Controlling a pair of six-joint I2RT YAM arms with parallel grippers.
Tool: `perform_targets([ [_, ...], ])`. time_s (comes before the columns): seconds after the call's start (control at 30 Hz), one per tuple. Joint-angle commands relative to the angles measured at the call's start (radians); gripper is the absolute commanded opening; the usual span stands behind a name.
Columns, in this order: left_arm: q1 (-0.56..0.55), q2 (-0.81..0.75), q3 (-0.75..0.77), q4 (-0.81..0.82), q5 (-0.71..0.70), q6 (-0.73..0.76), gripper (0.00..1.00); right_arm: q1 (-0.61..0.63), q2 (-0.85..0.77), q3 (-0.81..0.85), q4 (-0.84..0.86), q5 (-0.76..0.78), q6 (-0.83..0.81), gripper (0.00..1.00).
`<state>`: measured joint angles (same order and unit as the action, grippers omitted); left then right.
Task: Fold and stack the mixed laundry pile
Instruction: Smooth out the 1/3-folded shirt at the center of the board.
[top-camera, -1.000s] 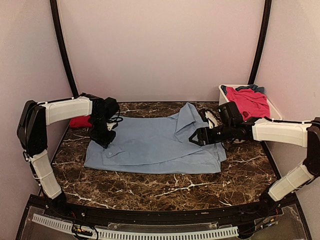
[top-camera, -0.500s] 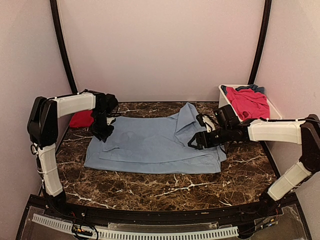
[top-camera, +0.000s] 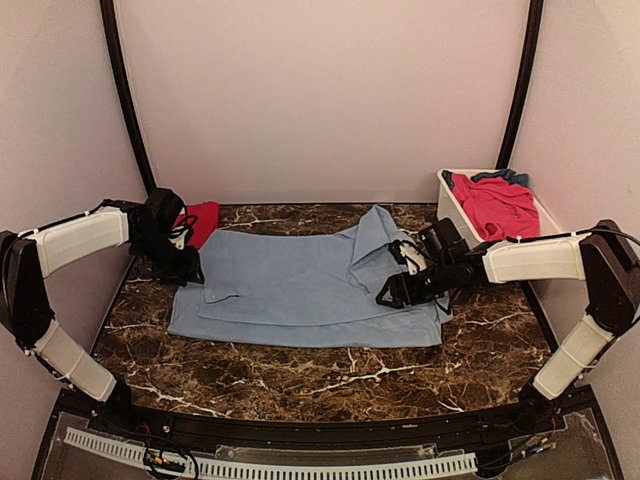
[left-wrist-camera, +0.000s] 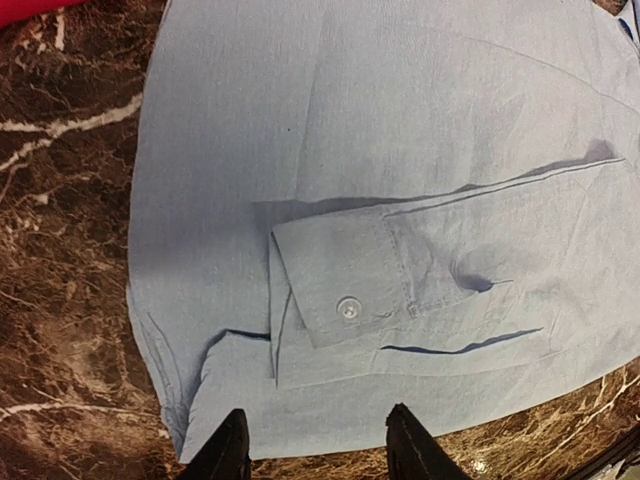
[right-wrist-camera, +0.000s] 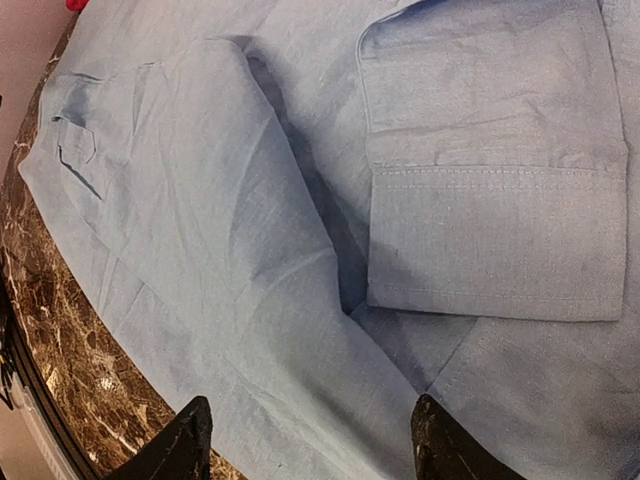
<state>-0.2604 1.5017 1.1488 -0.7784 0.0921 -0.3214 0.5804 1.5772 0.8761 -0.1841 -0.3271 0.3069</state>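
Across the middle of the dark brown marble counter (top-camera: 330, 375) I see the large light-blue cloth shirt (top-camera: 300, 290) spread flat, its long side running left to right. At its left end a sleeve is folded over the body, and my left wrist camera shows the buttoned cuff (left-wrist-camera: 345, 300) lying flat on the cloth. At the right end the other sleeve is folded in as well, its stitched cuff (right-wrist-camera: 490, 240) resting flat on the shirt, with a raised fold of cloth reaching toward the back edge.

My left jaws hang over the shirt's left edge about midway along it. They stand open, the two black fingertips (left-wrist-camera: 225, 455) apart above the hem with nothing between them. My right jaws sit over the right part of the shirt, spread wide and empty; I cannot tell whether they touch the cloth.

Just beyond the shirt's back-left corner lies a red cloth garment (top-camera: 202, 220), beside the left arm (top-camera: 85, 235). At the back right stands a white rectangular plastic tub (top-camera: 447, 205), holding a pink-red cloth piece (top-camera: 495, 205) with a darker blue cloth piece (top-camera: 515, 177) behind it.
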Motion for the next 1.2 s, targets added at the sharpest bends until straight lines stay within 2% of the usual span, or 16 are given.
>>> perform_targets([
  [0.0,0.019,-0.009,-0.122,0.145,0.118,-0.123,0.46,0.000,0.029,0.001,0.007,0.019,-0.015,0.63],
  [0.23,0.031,0.027,-0.193,0.218,0.137,-0.154,0.49,0.001,0.054,-0.036,0.005,0.028,-0.011,0.61],
  [0.57,0.033,0.097,-0.186,0.219,0.136,-0.157,0.50,0.002,0.103,0.012,-0.067,0.119,0.021,0.63],
  [0.8,0.033,0.125,-0.198,0.215,0.095,-0.185,0.51,0.002,0.104,0.025,-0.086,0.125,0.036,0.66],
  [1.0,0.033,0.149,-0.229,0.264,0.129,-0.211,0.52,0.002,0.112,0.041,-0.090,0.117,0.037,0.68],
  [1.1,0.033,0.142,-0.242,0.301,0.153,-0.220,0.47,0.003,0.102,0.052,-0.098,0.116,0.036,0.69],
  [1.17,0.033,0.121,-0.250,0.308,0.152,-0.227,0.40,0.002,0.086,0.055,-0.105,0.119,0.034,0.70],
])
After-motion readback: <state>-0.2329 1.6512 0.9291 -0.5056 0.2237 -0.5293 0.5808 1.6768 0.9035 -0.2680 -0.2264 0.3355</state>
